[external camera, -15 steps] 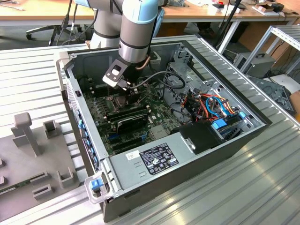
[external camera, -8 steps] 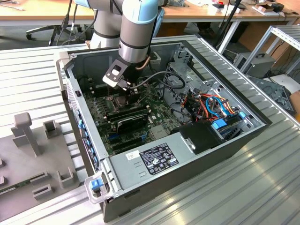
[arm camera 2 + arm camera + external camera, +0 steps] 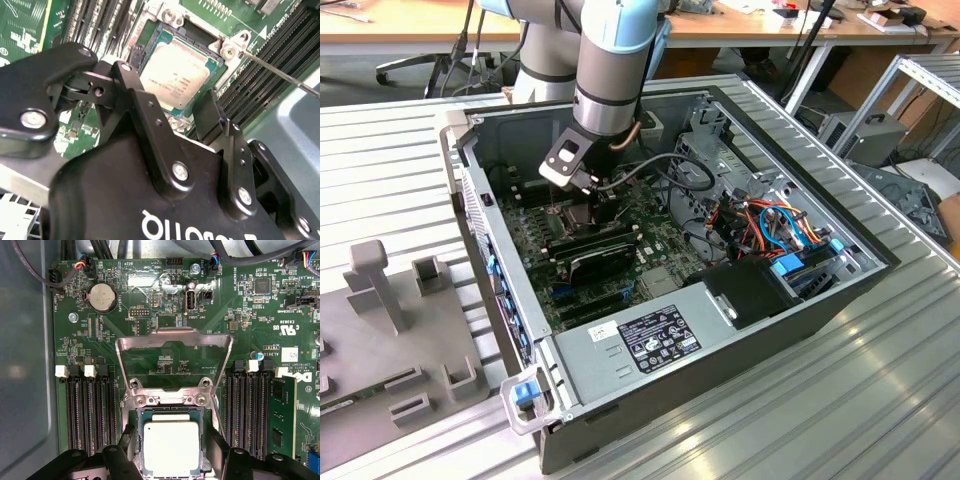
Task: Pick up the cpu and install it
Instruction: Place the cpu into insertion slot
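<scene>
The cpu (image 3: 171, 452) is a flat grey-tan square that lies inside the silver socket (image 3: 135, 412) on the green motherboard (image 3: 165, 300); it shows in both wrist views (image 3: 175, 67). My gripper (image 3: 171, 435) hangs low over it, open, one black finger (image 3: 127, 440) on each side of the chip with a small gap at each edge. The second wrist view has the gripper (image 3: 172, 82) straddling the chip the same way. The socket's metal load frame (image 3: 172, 337) stands swung up. In the exterior view the gripper (image 3: 582, 205) reaches down into the computer case (image 3: 790, 320).
Black memory slots (image 3: 87, 410) flank the socket on both sides, with one green memory stick (image 3: 281, 412) seated. A thin lever rod (image 3: 280, 75) sticks out beside the socket. Cables (image 3: 770, 225) and a drive cage fill the case toward the exterior view's right. A grey fixture (image 3: 390, 330) lies outside the case.
</scene>
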Controlling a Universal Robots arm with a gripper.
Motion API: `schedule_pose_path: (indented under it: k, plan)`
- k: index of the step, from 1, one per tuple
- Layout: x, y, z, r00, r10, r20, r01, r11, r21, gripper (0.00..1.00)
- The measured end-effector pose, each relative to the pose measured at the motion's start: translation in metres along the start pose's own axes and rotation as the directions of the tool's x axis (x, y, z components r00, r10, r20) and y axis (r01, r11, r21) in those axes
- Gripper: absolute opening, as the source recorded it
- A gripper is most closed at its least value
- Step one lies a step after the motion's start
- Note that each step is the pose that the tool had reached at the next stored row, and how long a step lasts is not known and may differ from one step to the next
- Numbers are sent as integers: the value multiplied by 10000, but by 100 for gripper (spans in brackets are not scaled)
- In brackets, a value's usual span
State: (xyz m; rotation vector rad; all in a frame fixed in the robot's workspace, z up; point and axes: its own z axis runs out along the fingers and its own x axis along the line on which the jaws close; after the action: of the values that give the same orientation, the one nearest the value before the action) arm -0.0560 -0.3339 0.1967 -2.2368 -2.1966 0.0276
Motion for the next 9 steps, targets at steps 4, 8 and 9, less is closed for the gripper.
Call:
schedule_pose_path:
  k: [4, 8, 9]
  plan:
    - [-1, -1, -46, 10000, 0, 1, 0, 10000, 1, 68]
    - [-1, -2, -107, 10000, 0, 0, 0, 10000, 0, 68]
    - [-1, -2, -126, 10000, 0, 0, 0, 10000, 0, 68]
